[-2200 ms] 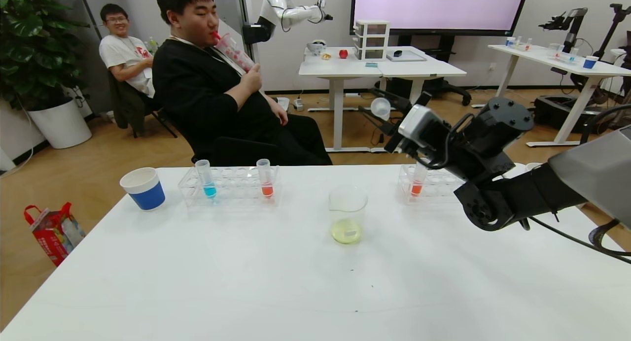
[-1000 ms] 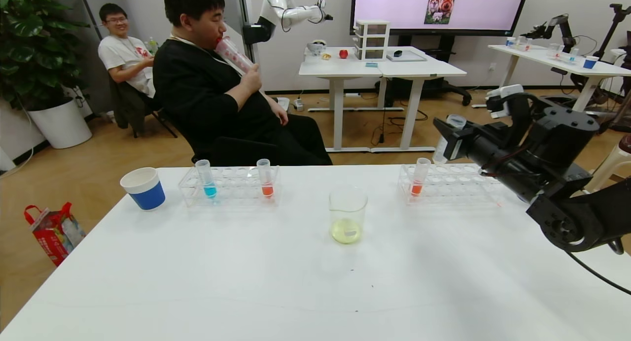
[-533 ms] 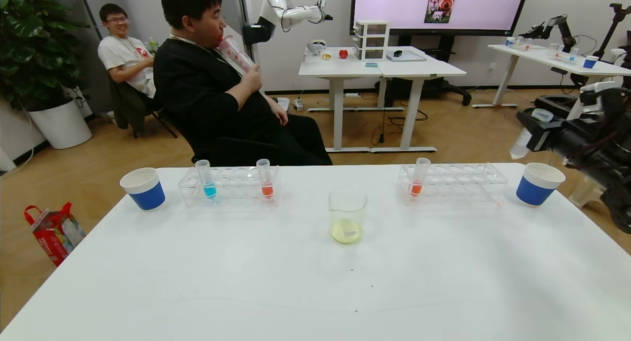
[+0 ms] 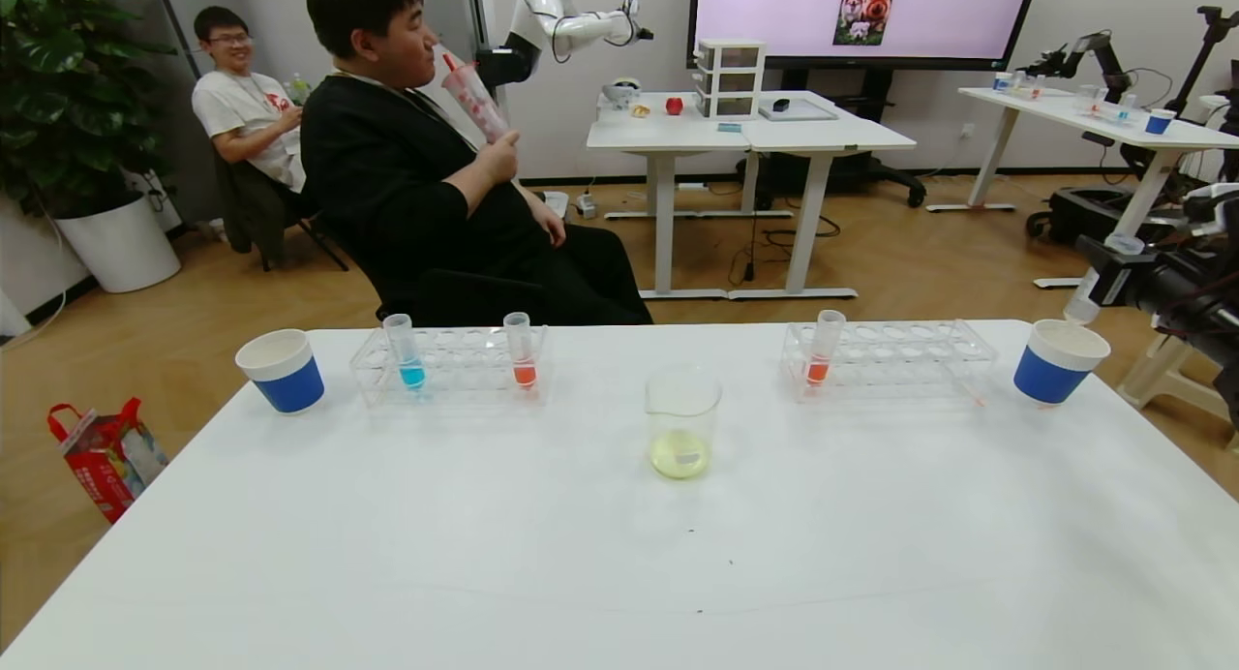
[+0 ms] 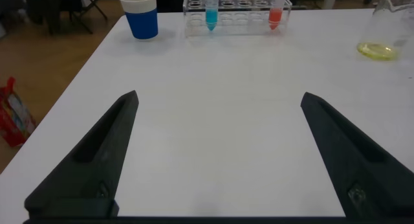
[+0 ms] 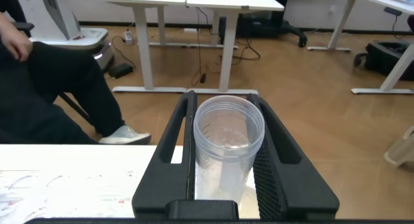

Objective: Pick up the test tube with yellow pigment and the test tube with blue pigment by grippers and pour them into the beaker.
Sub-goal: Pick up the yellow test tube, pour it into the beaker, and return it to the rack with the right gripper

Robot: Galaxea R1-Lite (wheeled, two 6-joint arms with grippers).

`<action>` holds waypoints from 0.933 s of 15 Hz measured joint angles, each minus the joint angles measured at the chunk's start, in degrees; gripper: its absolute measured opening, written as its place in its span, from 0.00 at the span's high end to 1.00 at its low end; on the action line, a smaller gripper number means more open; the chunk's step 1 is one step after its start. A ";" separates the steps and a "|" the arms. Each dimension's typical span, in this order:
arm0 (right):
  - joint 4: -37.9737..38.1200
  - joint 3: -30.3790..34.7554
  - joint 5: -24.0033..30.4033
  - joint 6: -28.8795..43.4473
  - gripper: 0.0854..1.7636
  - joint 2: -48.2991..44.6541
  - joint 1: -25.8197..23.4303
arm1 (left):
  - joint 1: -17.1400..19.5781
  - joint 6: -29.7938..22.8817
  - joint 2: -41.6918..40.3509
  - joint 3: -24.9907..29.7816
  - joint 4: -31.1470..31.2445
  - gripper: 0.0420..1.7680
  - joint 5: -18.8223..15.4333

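While the right end effector (image 4: 1099,281) hangs at the far right edge of the head view, above and just beside the white-and-blue paper cup (image 4: 1057,362) at the right end of the white counter (image 4: 619,554), its black fingers are clamped on a small clear plastic test tube (image 4: 1089,288) that looks empty. Right wrist view: that tube (image 6: 226,146) sits upright between the 2 fingers (image 6: 178,146), open mouth toward the camera, no liquid visible inside.

Clear glass beaker (image 4: 682,420) stands mid-counter with a shallow layer of pale yellow-green liquid at the bottom; also seen at the edge of the left wrist view (image 5: 387,26).

Test tube with turquoise-blue liquid (image 4: 404,352) stands upright in the clear plastic rack on the left (image 4: 450,365), near its left end; 1 tube with orange-red liquid (image 4: 521,350) stands in the same rack toward its right end. 2nd clear rack on the right (image 4: 891,358) holds 1 orange-red tube (image 4: 823,349) at its left end. Another white-and-blue paper cup (image 4: 282,370) stands left of the left rack.

Left end effector (image 5: 217,159) shows only in the left wrist view, fingers (image 5: 97,159) spread wide apart over bare counter, nothing between them, well apart from the racks.
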 joint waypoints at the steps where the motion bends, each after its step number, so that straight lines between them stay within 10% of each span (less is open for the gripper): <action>1: -0.06 -0.13 -0.07 -0.11 0.75 0.66 -0.40 | 0.00 0.00 0.00 0.00 -0.02 0.01 0.02; 14: -7.51 -1.16 -0.46 -2.65 0.75 13.12 -2.61 | 0.02 0.02 0.00 0.00 0.00 0.01 0.00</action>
